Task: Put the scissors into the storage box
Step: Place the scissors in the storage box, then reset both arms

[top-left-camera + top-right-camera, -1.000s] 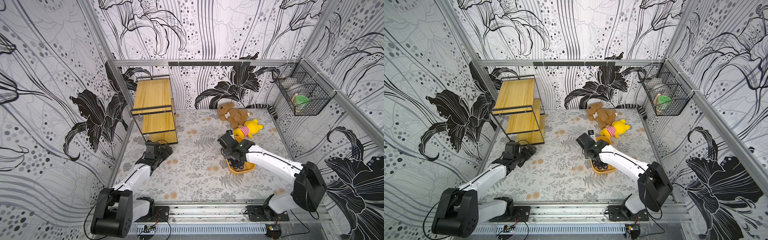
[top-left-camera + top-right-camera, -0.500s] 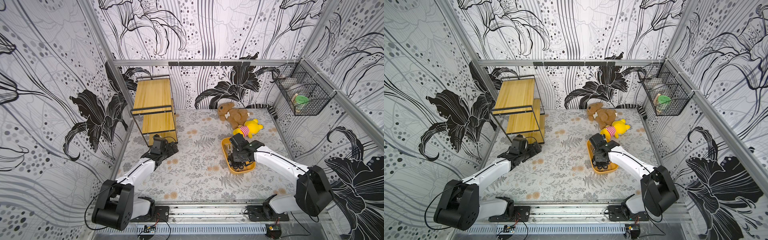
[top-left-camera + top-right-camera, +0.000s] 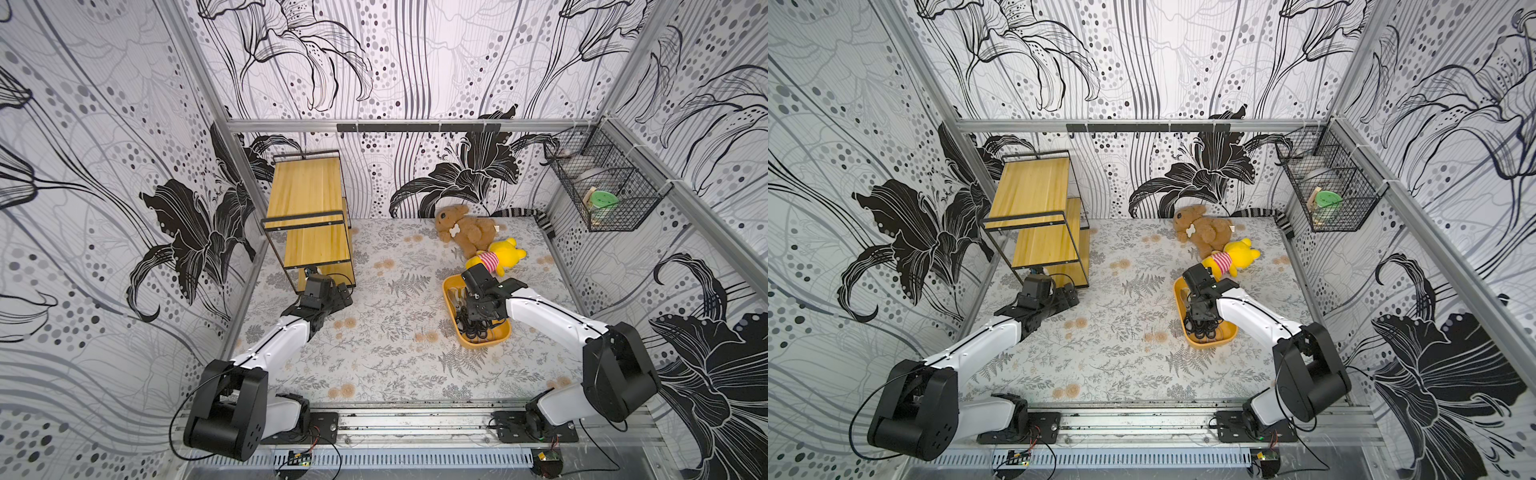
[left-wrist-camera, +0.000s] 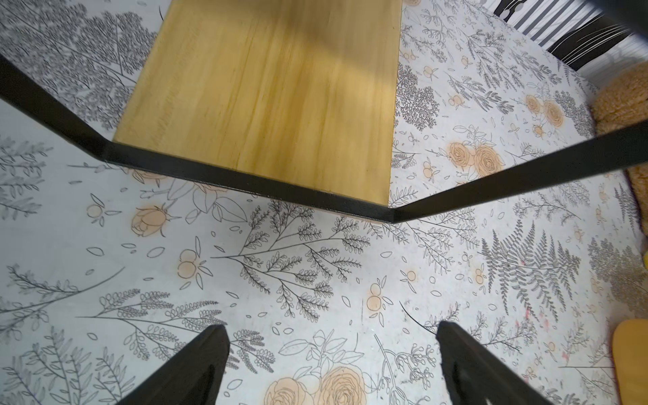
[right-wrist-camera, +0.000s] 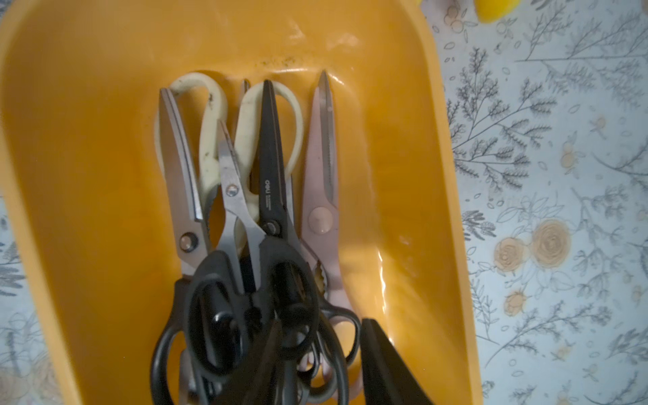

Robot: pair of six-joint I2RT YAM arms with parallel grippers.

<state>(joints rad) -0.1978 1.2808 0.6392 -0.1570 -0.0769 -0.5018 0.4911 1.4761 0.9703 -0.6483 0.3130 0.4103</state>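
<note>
Orange-yellow plastic forms the storage box (image 5: 403, 175), resting on the floral mat (image 3: 395, 332) near the yellow plush toy (image 3: 498, 255); the scissors (image 5: 266, 196) lie heaped inside it; the right gripper (image 5: 322, 326) hangs over their handles, jaws parted, gripping nothing; the left gripper (image 4: 329, 324) gapes wide beside the wooden shelf (image 4: 266, 87).

Shelf (image 3: 305, 189), basket (image 3: 615, 208), teddy (image 3: 465, 228), probably yellow bear (image 3: 505, 253)
</note>
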